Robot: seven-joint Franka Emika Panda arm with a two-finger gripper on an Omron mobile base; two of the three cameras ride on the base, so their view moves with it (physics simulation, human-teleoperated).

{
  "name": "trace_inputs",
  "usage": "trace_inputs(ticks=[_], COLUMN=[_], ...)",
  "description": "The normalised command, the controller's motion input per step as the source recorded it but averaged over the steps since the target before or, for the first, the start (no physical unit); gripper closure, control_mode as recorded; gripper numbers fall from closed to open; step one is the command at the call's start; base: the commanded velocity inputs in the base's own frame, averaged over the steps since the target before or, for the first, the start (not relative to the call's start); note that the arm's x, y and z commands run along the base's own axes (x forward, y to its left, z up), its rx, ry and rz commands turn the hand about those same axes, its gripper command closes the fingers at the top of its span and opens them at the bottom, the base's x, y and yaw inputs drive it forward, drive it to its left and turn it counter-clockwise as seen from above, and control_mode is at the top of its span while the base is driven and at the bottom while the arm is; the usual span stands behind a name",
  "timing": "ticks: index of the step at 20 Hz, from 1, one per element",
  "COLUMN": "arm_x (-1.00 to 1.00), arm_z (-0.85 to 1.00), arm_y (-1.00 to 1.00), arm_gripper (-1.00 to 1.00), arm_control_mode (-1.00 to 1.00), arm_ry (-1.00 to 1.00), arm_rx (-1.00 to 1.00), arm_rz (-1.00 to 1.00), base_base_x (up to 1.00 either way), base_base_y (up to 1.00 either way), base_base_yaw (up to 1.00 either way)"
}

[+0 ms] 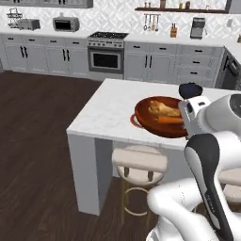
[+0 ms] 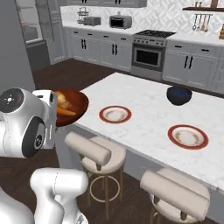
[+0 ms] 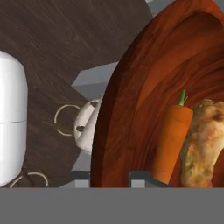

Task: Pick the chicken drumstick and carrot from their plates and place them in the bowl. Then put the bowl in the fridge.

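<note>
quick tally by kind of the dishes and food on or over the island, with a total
plates: 2, one and the other, both bare
bowls: 2, terracotta bowl and dark blue-black bowl
carrot: 1, in the terracotta bowl
chicken drumstick: 1, in the terracotta bowl
total: 6

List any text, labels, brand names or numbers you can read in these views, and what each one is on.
None can be read. The bowl, carrot, chicken drumstick, plates, toaster oven and oven carry no legible marks; the far appliances are too small to tell.
</note>
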Motion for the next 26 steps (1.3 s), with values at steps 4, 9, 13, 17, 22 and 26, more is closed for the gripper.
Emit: trace_inputs(ticks=[4,9,13,17,22,26], arm_x=[0.0,0.0,0.0,0.0,0.0,0.0], arm_z=[0.0,0.0,0.0,0.0,0.0,0.0], arm_y=[0.0,0.0,0.0,0.0,0.0,0.0], arm_gripper=[1.0,1.0,1.0,1.0,1.0,1.0], arm_control_mode=[1.0,1.0,1.0,1.0,1.0,1.0], arm_ry=[0.0,0.0,0.0,0.0,0.0,0.0], arm_rx=[0.0,0.0,0.0,0.0,0.0,0.0], arm_rz=[0.0,0.0,0.0,0.0,0.0,0.0], base_base_x=[0.05,0.13,0.19,0.49,0.9,1.0], base_base_y=[1.0,1.0,1.0,1.0,1.0,1.0], base_base_yaw=[0.31,0.3,0.32,0.2,-0.04,-0.23])
